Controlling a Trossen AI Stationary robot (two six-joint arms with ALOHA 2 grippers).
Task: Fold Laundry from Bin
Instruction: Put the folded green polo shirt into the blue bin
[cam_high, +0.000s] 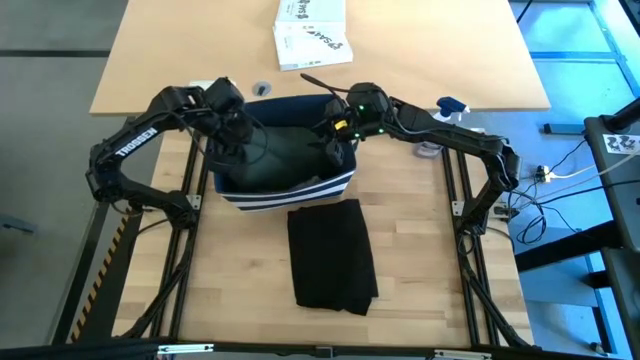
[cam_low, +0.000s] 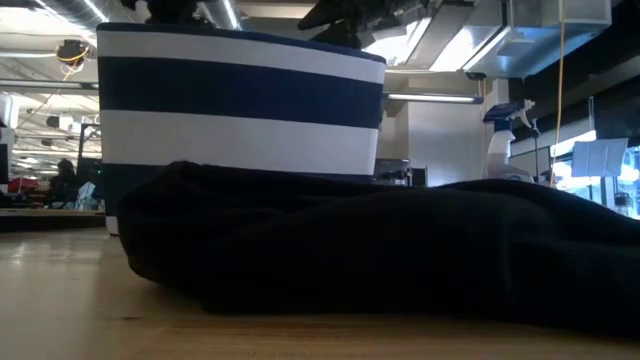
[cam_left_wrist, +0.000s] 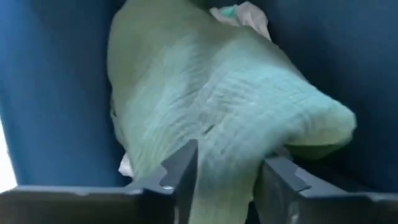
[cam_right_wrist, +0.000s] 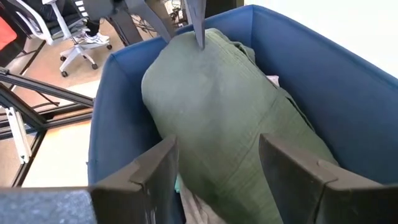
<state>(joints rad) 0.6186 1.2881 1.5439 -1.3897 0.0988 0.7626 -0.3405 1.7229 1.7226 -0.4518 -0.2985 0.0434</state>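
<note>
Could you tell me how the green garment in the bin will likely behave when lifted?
The green garment is bunched and creased in the bin, so it will probably hang limp and unfurl. Its ribbed weave looks grippy, unlikely to slip. Cloth beneath might snag and come up too.

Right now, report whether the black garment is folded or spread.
Folded: the black garment lies as a neat rectangle on the table before the bin.

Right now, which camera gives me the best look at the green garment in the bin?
The right wrist view: it shows the dark green garment heaped inside the bin nearly whole. The left wrist view is too close, showing only folds between its tool's fingers. The high view shows it small, partly under both arms. The low view shows only the bin's striped wall.
</note>
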